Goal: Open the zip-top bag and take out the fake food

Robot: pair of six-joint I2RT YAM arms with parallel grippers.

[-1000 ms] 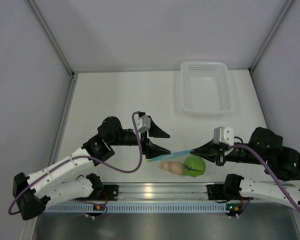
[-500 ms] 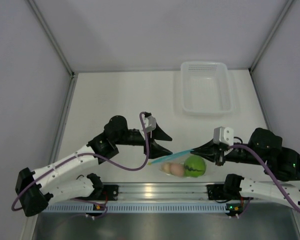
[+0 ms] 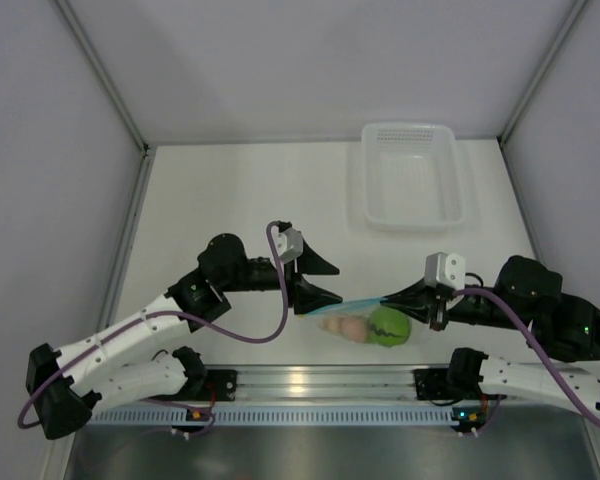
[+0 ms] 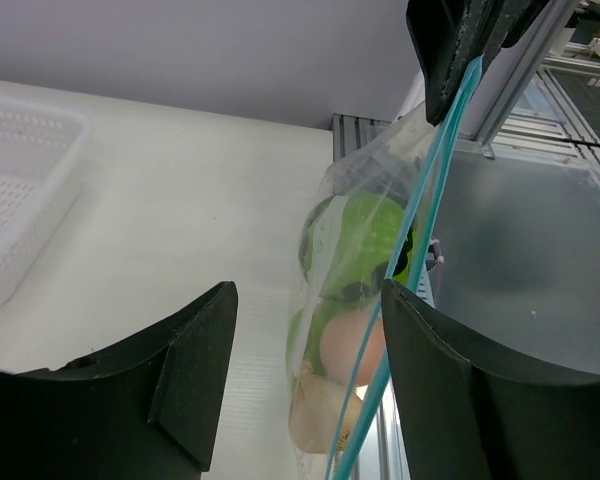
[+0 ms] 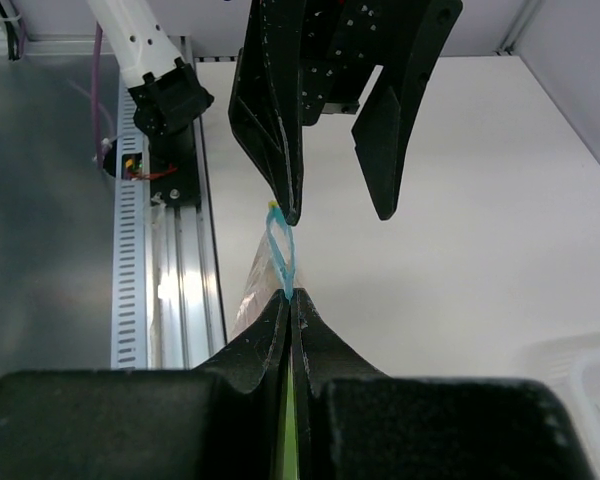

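**Right claw (image 3: 388, 298) clenched on zip-top bag (image 4: 375, 165)**

One zip-top bag hangs by its blue strip from that claw, low over the surface (image 3: 230, 200) near the arms. Inside: one green ball (image 3: 388, 327) and peach pieces (image 3: 350, 328), count unclear. Left claw (image 3: 336, 285), released, flanks the bag. One basket (image 3: 412, 175) stands well apart.

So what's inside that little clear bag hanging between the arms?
Through the zip-top bag you can see a green ball with a dark line and peach pieces. Crinkled plastic and the ball hide anything behind them.
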